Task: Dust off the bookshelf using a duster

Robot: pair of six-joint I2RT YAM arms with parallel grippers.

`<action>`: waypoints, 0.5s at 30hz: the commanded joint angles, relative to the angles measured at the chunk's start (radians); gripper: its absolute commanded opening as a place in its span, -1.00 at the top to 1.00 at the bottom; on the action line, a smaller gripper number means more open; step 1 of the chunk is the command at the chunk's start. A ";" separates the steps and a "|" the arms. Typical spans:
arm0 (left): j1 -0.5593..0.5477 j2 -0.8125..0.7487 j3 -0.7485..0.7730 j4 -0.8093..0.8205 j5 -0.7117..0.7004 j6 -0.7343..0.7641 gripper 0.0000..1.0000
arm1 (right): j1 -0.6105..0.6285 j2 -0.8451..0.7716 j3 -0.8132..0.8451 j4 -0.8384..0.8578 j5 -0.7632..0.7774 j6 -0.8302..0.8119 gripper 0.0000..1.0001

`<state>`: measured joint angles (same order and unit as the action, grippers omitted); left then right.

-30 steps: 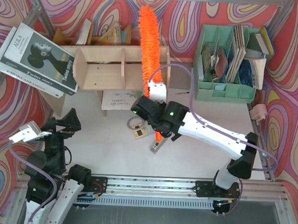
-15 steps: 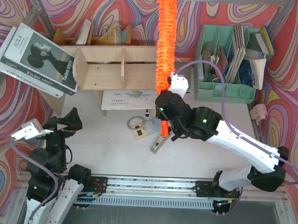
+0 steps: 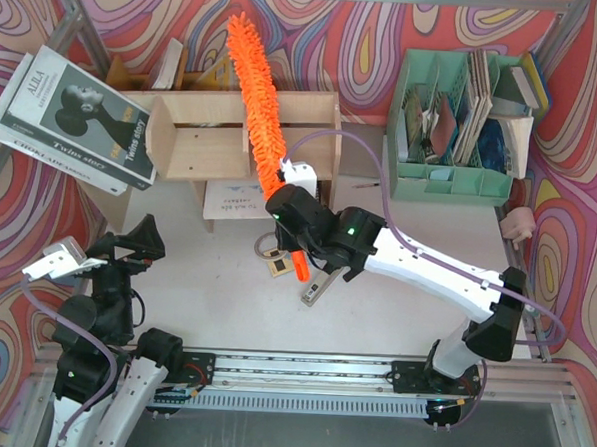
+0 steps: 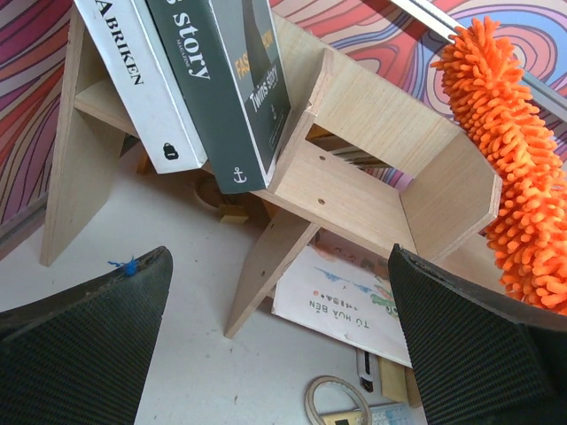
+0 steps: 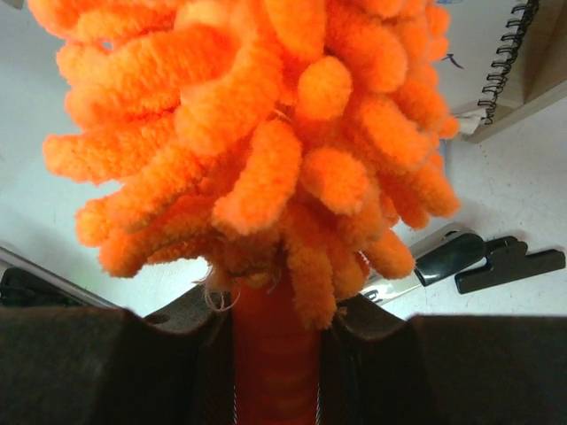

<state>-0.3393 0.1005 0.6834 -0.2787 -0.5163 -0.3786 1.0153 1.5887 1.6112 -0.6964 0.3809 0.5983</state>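
Note:
The bookshelf [image 3: 208, 139] is a low plywood unit at the back left, also seen in the left wrist view as the bookshelf [image 4: 381, 177]. The fluffy orange duster [image 3: 257, 96] slants across the shelf's top near the central divider, tip toward the back left. Whether it touches the wood I cannot tell. My right gripper [image 3: 289, 211] is shut on its orange handle [image 5: 275, 363] just below the fluff [image 5: 266, 133], in front of the shelf. My left gripper [image 4: 279, 354] is open and holds nothing, high at the near left and facing the shelf and the duster [image 4: 518, 177].
Two large books [image 3: 73, 122] lean on the shelf's left end. A picture book [image 3: 242, 196] lies under the shelf. A mint-green organiser [image 3: 454, 122] full of books stands at the back right. A small ring [image 3: 269, 247] and a clip-like tool [image 3: 317, 285] lie under my right arm.
The duster swung from the shelf's right compartment out past its right end, then back left, and now slants across the divider. The right arm moved with it. The left arm stayed still.

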 commanded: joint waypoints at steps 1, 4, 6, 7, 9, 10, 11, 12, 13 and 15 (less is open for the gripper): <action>0.007 0.008 -0.005 0.009 0.009 -0.006 -0.97 | 0.000 0.011 0.056 -0.046 0.078 0.036 1.00; 0.008 0.008 -0.004 0.009 0.009 -0.007 -0.97 | -0.002 -0.011 0.036 -0.073 0.140 0.067 1.00; 0.008 0.008 -0.005 0.007 0.009 -0.008 -0.97 | -0.009 -0.033 0.023 -0.100 0.184 0.100 1.00; 0.008 0.008 -0.005 0.007 0.009 -0.008 -0.97 | -0.015 -0.042 0.017 -0.114 0.203 0.120 1.00; 0.008 0.006 -0.005 0.007 0.008 -0.008 -0.97 | -0.024 -0.065 0.010 -0.146 0.244 0.172 1.00; 0.008 0.005 -0.005 0.007 0.008 -0.008 -0.97 | -0.026 -0.078 0.003 -0.162 0.263 0.196 1.00; 0.009 0.005 -0.005 0.007 0.009 -0.008 -0.97 | -0.028 -0.093 -0.001 -0.174 0.285 0.218 1.00; 0.008 0.003 -0.005 0.007 0.009 -0.008 -0.97 | -0.029 -0.108 -0.008 -0.184 0.304 0.237 1.00; 0.008 0.002 -0.005 0.007 0.009 -0.008 -0.97 | -0.031 -0.126 -0.015 -0.184 0.317 0.246 1.00; 0.008 0.001 -0.005 0.006 0.008 -0.009 -0.97 | -0.032 -0.158 -0.031 -0.167 0.330 0.248 1.00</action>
<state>-0.3382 0.1005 0.6834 -0.2787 -0.5163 -0.3790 0.9924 1.5215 1.5951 -0.8486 0.5797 0.7647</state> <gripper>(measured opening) 0.984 0.339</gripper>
